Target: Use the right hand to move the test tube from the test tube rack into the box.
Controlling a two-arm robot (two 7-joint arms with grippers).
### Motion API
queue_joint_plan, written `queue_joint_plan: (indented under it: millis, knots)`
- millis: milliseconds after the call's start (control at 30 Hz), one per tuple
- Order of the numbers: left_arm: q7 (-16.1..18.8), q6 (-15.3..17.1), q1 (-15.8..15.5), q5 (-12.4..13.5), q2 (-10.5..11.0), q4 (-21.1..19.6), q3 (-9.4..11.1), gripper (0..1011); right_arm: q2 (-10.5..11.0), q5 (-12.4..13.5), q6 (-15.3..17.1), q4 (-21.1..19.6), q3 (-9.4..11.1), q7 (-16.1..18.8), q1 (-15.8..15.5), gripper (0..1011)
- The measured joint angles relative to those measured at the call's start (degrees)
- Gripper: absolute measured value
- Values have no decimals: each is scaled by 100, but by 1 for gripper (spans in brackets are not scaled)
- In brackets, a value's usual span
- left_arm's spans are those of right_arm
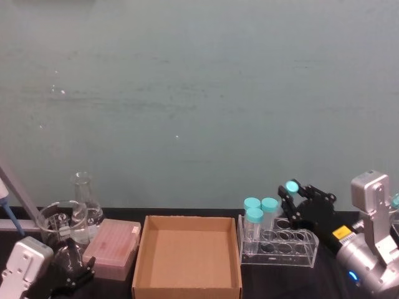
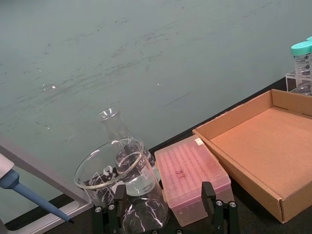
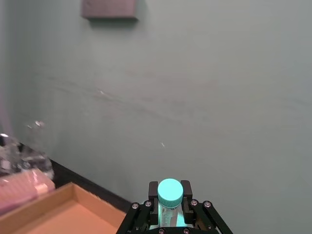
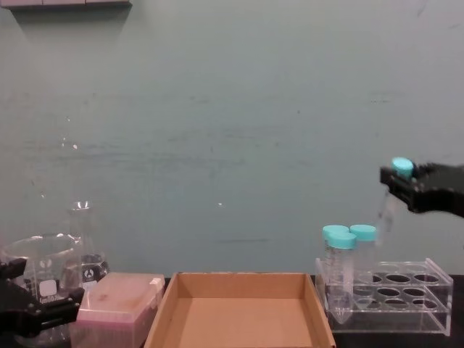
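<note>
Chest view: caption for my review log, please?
Right gripper holds the test tube clear above the rack, beside the cardboard box.

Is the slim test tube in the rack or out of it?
Out. The right gripper holds the test tube near its cap, above the test tube rack, its tip clear of the holes.

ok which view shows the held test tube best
chest view: it sees the test tube side-on, cap and body, held in the right hand above the test tube rack. head view shows mostly its teal cap; right wrist view shows the cap end-on and little of the body.
</note>
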Motion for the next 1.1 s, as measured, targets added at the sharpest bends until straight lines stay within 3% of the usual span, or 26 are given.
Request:
queue_joint_plan:
  millis: [233,500,733,1100]
  knots:
    - [0,0,0,0,0,0,0,1000,-66,60,-414,329,-192,675,415,268]
    - [0,0,0,0,0,0,0,1000,-244,278,-462,830,-449,1192,891,268]
    - [0,0,0,0,0,0,0,1000,-451,633,-214,1289,-669,1611,1243,268]
    - [0,0,0,0,0,0,0,1000,-662,1169,366,1912,-823,2002,1497,268]
